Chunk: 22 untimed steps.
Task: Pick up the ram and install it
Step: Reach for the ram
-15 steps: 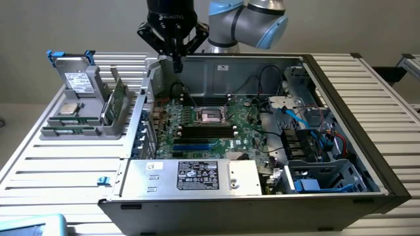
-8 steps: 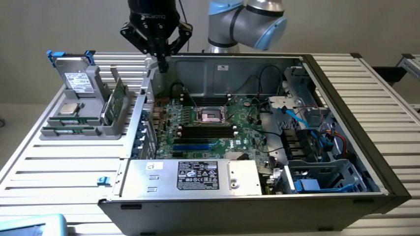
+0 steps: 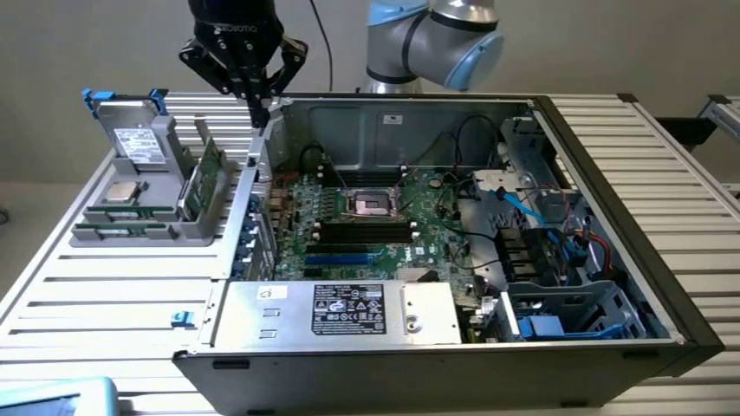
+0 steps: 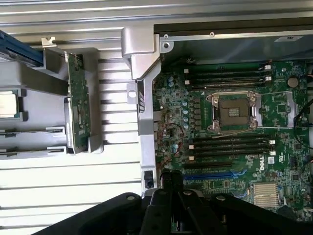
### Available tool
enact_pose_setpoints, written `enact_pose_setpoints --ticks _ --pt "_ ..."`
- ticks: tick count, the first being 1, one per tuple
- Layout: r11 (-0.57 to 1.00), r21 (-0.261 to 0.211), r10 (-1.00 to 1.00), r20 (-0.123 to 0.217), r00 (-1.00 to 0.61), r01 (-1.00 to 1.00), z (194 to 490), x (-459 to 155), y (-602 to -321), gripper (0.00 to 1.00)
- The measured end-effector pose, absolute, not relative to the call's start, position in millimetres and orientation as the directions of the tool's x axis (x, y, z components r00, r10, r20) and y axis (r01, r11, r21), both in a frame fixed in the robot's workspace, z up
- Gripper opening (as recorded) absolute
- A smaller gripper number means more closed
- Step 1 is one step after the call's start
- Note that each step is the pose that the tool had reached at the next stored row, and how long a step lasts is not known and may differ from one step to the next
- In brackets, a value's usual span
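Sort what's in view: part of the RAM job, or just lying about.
Belongs: the ram, standing in the grey holder; the gripper; the memory slots.
Lying about: the processor chip; the grey drive; the power supply.

The motherboard (image 4: 230, 134) carries a white "DELL" mark beside its slots. The gripper (image 3: 259, 111) bears pale "ROBOTIQ" lettering on its black body. The power supply (image 3: 431, 314) has a black label (image 3: 347, 309) whose white print and signs are too small to read.
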State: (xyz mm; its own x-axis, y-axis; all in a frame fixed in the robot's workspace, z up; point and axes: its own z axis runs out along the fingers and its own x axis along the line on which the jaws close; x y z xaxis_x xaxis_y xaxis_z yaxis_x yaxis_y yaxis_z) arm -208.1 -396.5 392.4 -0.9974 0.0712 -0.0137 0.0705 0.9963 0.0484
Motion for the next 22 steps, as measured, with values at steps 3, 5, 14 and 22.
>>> enact_pose_setpoints --ticks 3,5,14,22 --pt "0.996 0.048 0.071 -0.014 -0.997 0.07 392.1 -221.5 -395.4 0.11" --pt "0.996 0.048 0.071 -0.014 -0.997 0.07 391.7 -230.6 -394.4 0.11" --pt "0.996 0.048 0.071 -0.014 -0.997 0.07 389.8 -271.6 -388.9 0.11" --pt "0.996 0.048 0.071 -0.014 -0.997 0.07 387.6 -307.7 -380.0 0.11"
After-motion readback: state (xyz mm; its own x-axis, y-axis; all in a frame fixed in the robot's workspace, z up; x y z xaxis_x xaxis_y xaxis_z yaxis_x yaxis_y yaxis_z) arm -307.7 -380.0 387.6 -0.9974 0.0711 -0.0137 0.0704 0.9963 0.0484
